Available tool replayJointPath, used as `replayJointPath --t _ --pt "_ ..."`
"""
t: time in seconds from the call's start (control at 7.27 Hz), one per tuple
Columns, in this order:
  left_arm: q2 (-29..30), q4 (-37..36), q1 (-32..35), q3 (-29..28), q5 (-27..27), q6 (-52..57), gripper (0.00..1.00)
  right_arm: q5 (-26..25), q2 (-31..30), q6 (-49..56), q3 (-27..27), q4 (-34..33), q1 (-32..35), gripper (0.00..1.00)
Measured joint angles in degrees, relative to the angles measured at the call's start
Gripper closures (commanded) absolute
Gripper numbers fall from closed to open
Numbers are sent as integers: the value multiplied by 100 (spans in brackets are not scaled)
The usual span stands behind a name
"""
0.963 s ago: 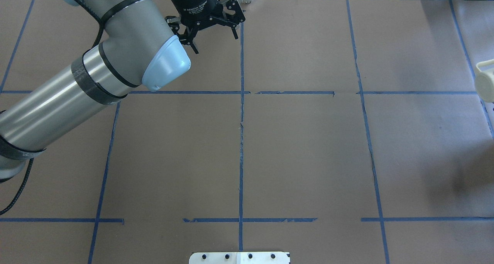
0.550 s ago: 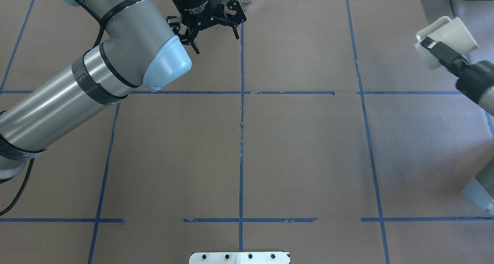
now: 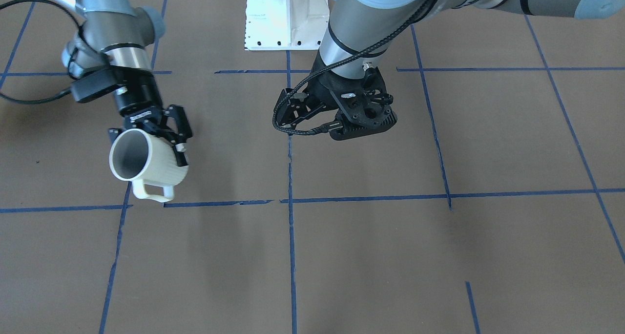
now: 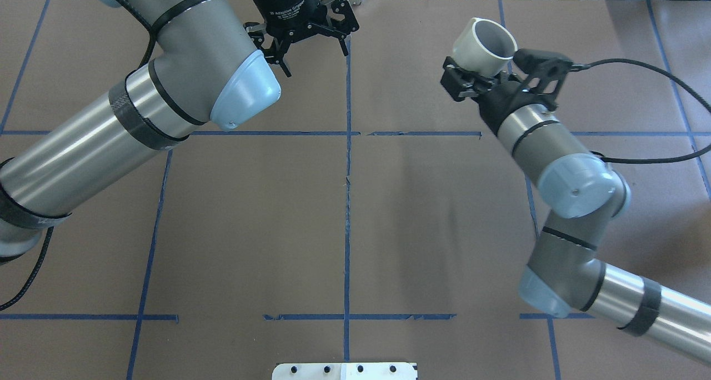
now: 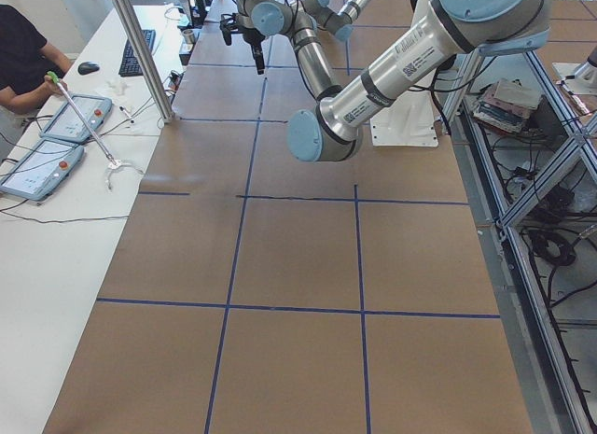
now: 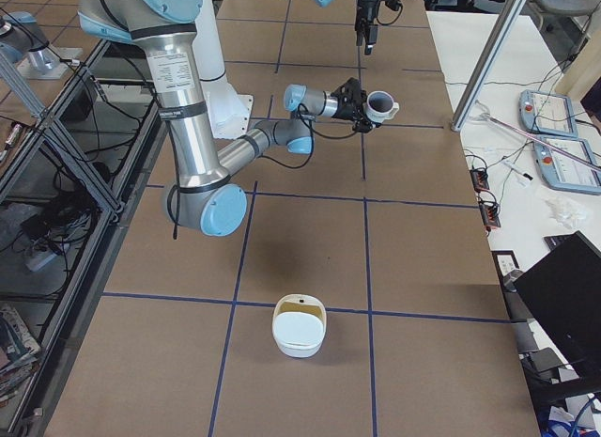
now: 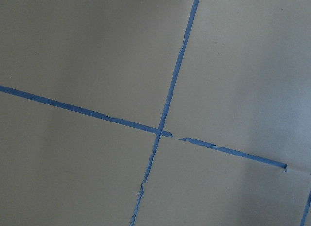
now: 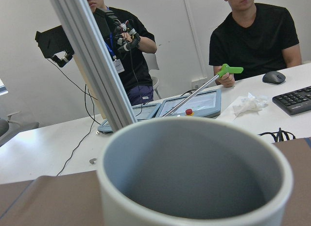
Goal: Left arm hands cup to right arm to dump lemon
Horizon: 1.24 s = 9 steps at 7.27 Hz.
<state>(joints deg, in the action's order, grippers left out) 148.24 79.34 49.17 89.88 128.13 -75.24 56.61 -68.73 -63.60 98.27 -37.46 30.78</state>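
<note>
My right gripper [image 4: 480, 73] is shut on the white cup [image 4: 485, 45], clasping its body from the side, and holds it above the back right of the table. In the front-facing view the cup [image 3: 156, 165] is near upright with its mouth tilted up and its cream handle pointing away from the robot; the right gripper [image 3: 146, 141] sits behind it. The right wrist view shows the cup's grey inside [image 8: 194, 172] with nothing in it. No lemon is in view. My left gripper [image 4: 311, 55] is open and empty at the back middle, well left of the cup.
A white bowl-like container [image 6: 299, 329] stands on the table near the robot's right end. A metal post [image 6: 488, 70] and the operators' desk with pendants lie beyond the far edge. Blue tape lines [image 4: 348, 202] cross the brown table.
My right arm has swung in from the right edge toward the back middle, carrying the cup leftward and turning its mouth upward. My left arm has shifted only slightly.
</note>
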Motion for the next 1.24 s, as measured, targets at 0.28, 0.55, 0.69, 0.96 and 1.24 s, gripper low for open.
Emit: replayJointPath --t 0.28,0.55,0.69,0.96,1.24 --pt "239 -53 -44 -112 -204 -163 0 -518 769 169 -377 -835 -372 76" --pt "542 -95 -164 -421 -433 -347 0 -919 1419 246 -1023 -1004 -613 72" --pt "642 -116 -217 -589 -473 -378 2 -993 1555 398 -1152 -1019 -690 71" --pt "818 -158 -275 -937 -496 -393 5 -1139 1635 735 -1222 -1025 -775 71" --pt "885 -246 -289 -1099 -499 -393 17 -1269 1640 1011 -1229 -1026 -816 70"
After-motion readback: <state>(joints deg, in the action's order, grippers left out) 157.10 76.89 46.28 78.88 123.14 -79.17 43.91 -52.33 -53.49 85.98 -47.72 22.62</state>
